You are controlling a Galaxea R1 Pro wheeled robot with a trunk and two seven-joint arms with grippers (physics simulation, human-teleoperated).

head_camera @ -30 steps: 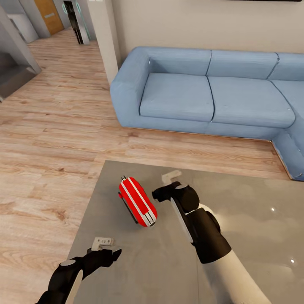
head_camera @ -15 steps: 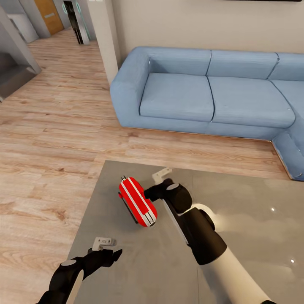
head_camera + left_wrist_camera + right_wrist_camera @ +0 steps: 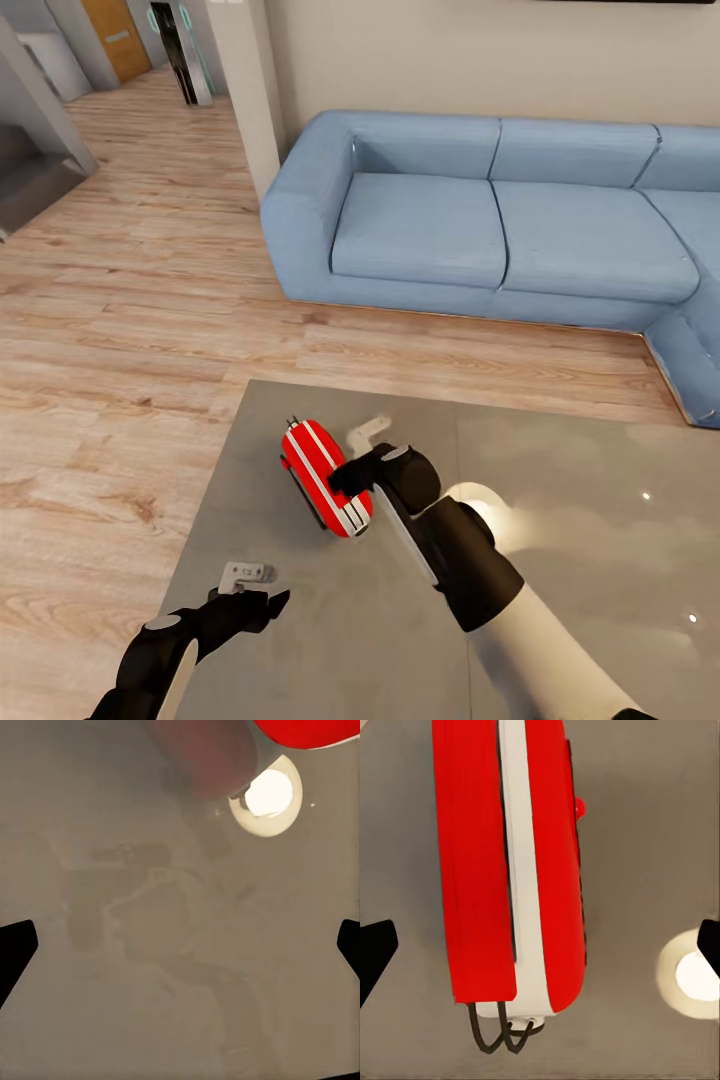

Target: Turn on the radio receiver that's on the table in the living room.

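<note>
- Firstly, at the near left the left gripper (image 3: 245, 578) hangs just above the table (image 3: 600, 560), near its left edge. Its fingers are spread and hold nothing. I judge it is parked there to stay out of the way, because the radio is apart from it, farther in.
- In the left wrist view the fingertips (image 3: 16, 945) stand far apart over the glossy grey top, and a red edge of the radio receiver (image 3: 307, 730) shows at the border of the picture.
- Next, the radio receiver (image 3: 325, 476) lies flat on the table, in the left part of it, with its white end pointing to the near side.
- Directly to its right is the right gripper (image 3: 352, 455), at the radio's right flank. It is unclenched, with one light finger on the far side; whether it already touches the shell is hard to say from the head view.
- The right wrist camera looks straight down on the radio receiver (image 3: 510, 870), between the wide-apart fingertips (image 3: 375, 949). Probably the arm is placed so to press a control.
- Far behind, a blue sofa (image 3: 480, 220) stands on the wood floor (image 3: 130, 300).
</note>
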